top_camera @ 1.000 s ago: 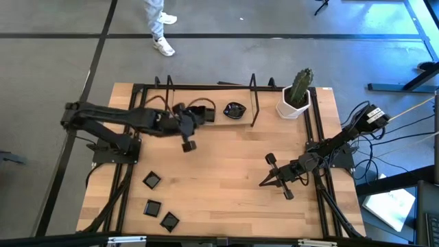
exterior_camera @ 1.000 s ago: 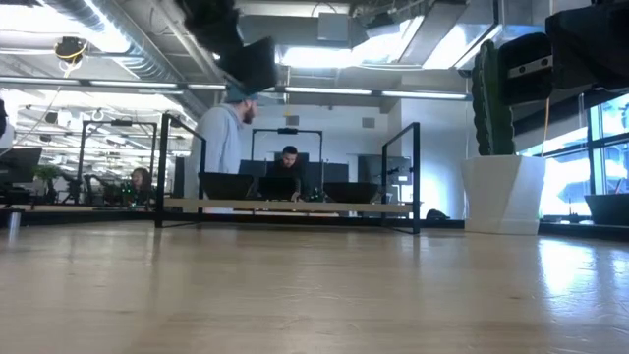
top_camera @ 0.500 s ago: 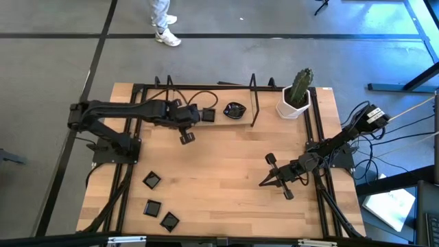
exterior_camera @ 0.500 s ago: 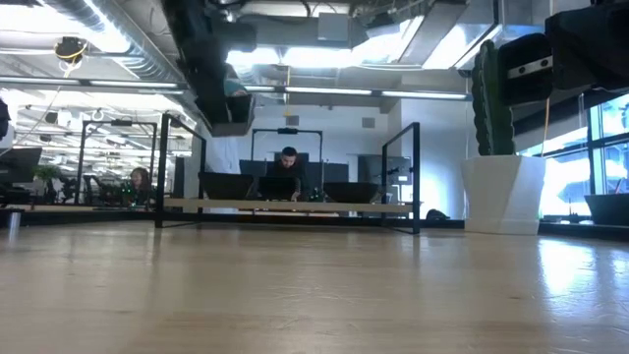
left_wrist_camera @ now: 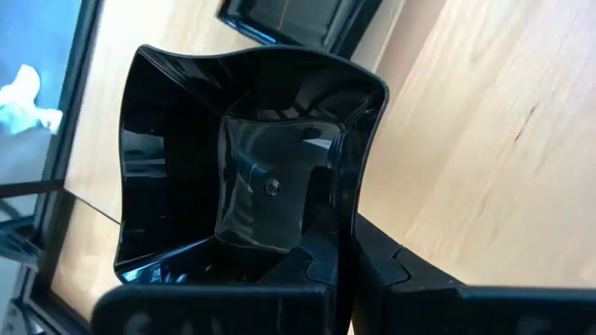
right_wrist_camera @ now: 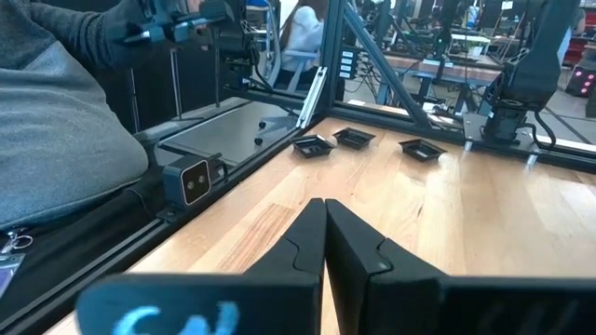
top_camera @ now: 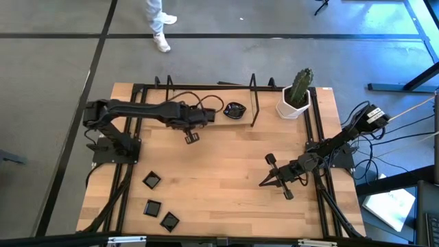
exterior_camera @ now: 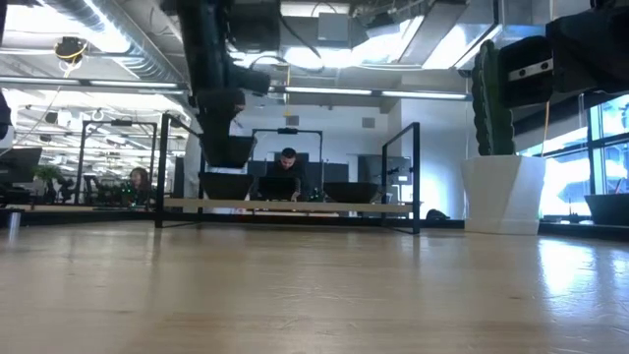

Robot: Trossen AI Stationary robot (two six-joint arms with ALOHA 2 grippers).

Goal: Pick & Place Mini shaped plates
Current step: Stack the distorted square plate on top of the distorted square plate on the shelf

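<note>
My left gripper hangs over the table's far middle, shut on a glossy black raised-rim square plate. The low view shows that plate clear above the wood. A wavy-edged black plate lies flat by the far rail. Three small square plates lie flat near the left front corner. At the right, my right gripper waits shut and level, holding nothing. My left gripper pinches the plate's raised rim between its two fingers, at one side of the square. One finger lies on the hollow inner side, the other outside. The fingers slant steeply down from the table's left. The plate is tilted and lifted clear.
A white pot with a cactus stands at the far right corner. Black frame rails run along the far edge and both sides. A person walks on the floor beyond the table. Bare wood lies in the middle.
My left gripper has come down toward the table with the plate and tipped its fingers more steeply downward, shifting a little toward the far edge and the left. It has stayed shut on the plate.
</note>
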